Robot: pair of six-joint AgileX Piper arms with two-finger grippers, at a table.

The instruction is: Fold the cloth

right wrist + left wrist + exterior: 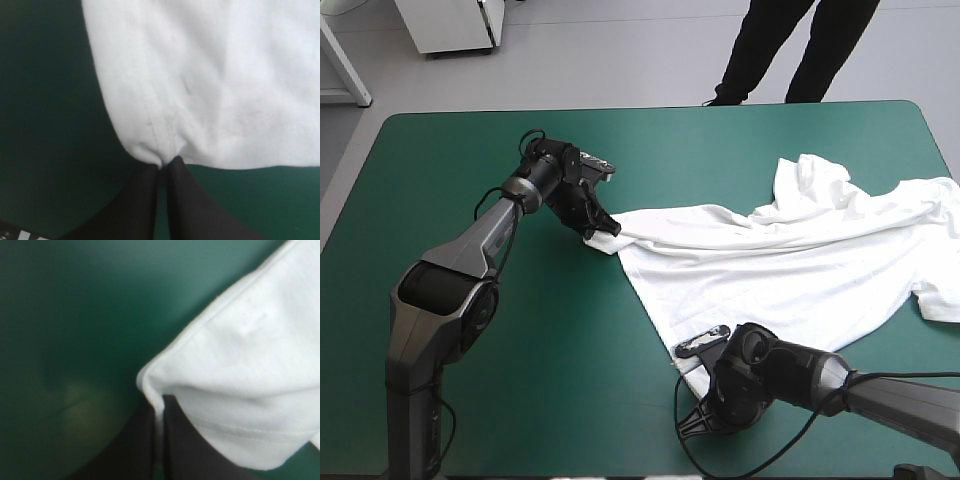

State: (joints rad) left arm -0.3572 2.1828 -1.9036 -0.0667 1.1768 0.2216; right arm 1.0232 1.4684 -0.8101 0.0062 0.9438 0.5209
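The white T-shirt (790, 250) lies mostly spread on the right half of the teal-green table, its far right part rumpled and reaching the table's right edge. My left gripper (598, 232) is shut on the T-shirt's left corner near the table's middle. In the left wrist view the hemmed corner of the T-shirt (240, 365) is pinched between the black fingers (137, 440). My right gripper (692, 372) is shut on the T-shirt's near corner. The right wrist view shows that hem of the T-shirt (200, 85) bunched at the fingertips (145, 200).
The teal-green table (450, 170) lies bare to the left and at the back. The table's near edge runs close below my right arm. The T-shirt's sleeve (940, 300) hangs by the right edge.
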